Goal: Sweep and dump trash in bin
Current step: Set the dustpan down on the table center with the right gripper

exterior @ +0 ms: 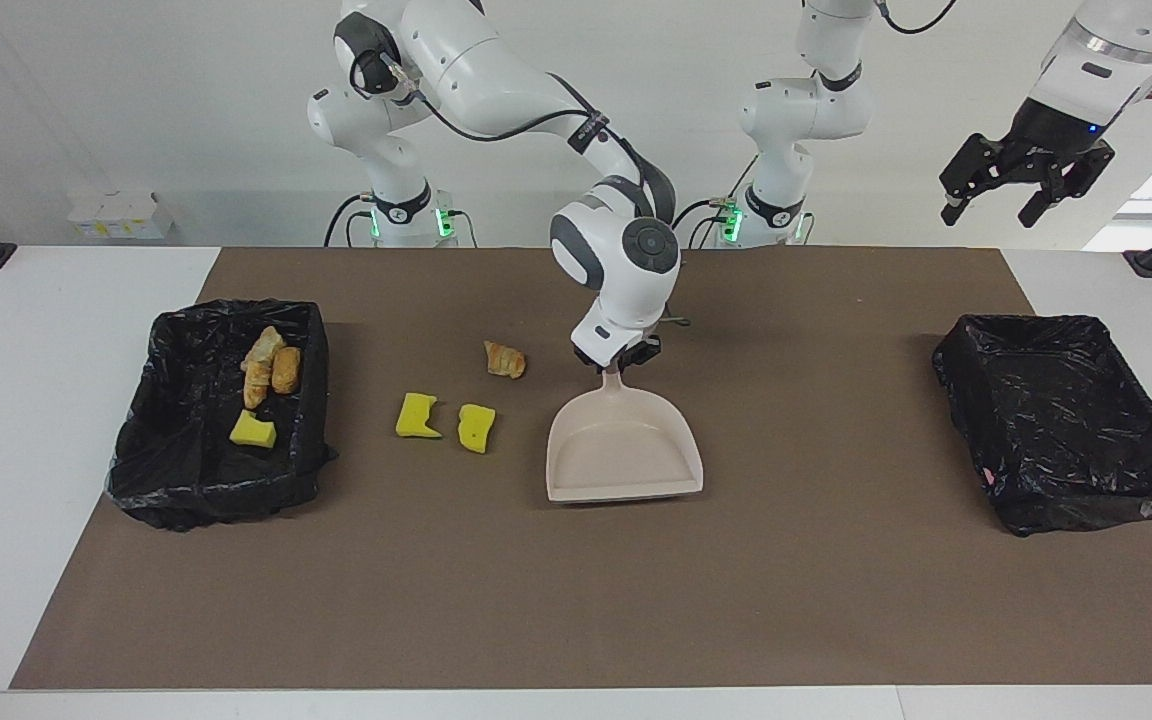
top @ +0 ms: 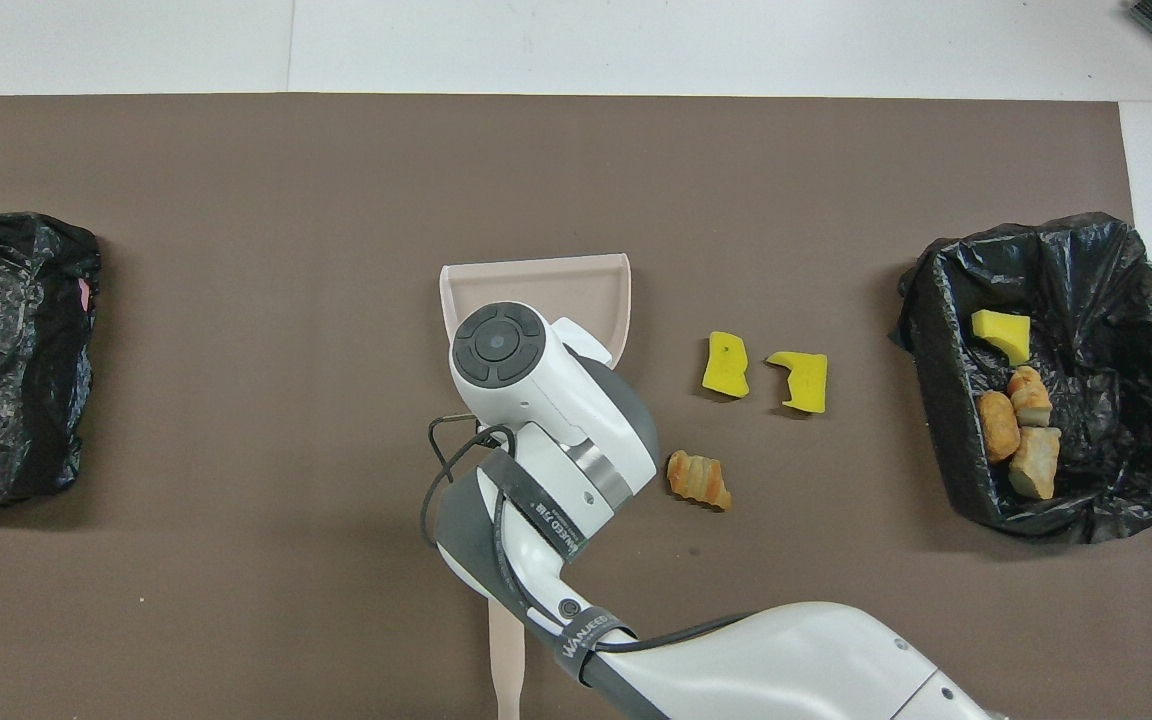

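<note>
Facing view, dustpan [exterior: 624, 455] handle toward robots, right gripper [exterior: 616, 362] clamped on it

A white table [exterior: 56, 420] is carrying a brown mat [exterior: 636, 600] that is covering most of its top. Lying on the mat are two yellow sponge chunks [exterior: 419, 415] side by side and one striped bread lump [exterior: 505, 359] a little nearer to the robots. A beige dustpan [exterior: 624, 455] is sitting near the middle. A brush [top: 507, 650] is lying nearest the robots, partly hidden. A black-lined bin [exterior: 221, 415] is sitting at the right arm's end and another black-lined bin [exterior: 1071, 420] at the left arm's end.
</note>
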Robot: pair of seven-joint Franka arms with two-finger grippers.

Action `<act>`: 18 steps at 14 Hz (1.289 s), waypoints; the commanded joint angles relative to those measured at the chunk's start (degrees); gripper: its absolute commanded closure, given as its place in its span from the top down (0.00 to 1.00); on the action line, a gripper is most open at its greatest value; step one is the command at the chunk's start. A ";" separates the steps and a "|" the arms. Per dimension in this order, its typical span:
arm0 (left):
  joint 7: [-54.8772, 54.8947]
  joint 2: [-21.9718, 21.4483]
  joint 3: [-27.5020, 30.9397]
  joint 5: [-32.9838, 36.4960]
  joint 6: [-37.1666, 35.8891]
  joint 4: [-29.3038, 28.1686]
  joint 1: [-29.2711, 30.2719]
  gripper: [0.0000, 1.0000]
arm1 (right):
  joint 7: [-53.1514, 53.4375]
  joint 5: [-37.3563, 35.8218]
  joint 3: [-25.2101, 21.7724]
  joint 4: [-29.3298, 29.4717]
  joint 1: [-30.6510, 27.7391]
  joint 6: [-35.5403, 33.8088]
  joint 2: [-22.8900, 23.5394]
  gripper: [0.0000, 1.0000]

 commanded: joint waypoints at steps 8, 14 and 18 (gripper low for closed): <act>0.71 -0.87 -0.76 -0.13 -1.84 0.19 0.86 1.00 | -8.72 0.75 -0.63 0.86 -5.60 -7.68 -13.05 1.00; 0.71 -0.87 -0.76 -0.13 -1.84 0.19 0.86 1.00 | -19.29 0.92 -0.55 0.95 -13.16 -12.69 -18.61 1.00; 0.71 -0.87 -0.76 -0.13 -1.84 0.19 0.86 1.00 | -24.92 1.01 -0.55 0.86 -16.24 -15.33 -20.02 1.00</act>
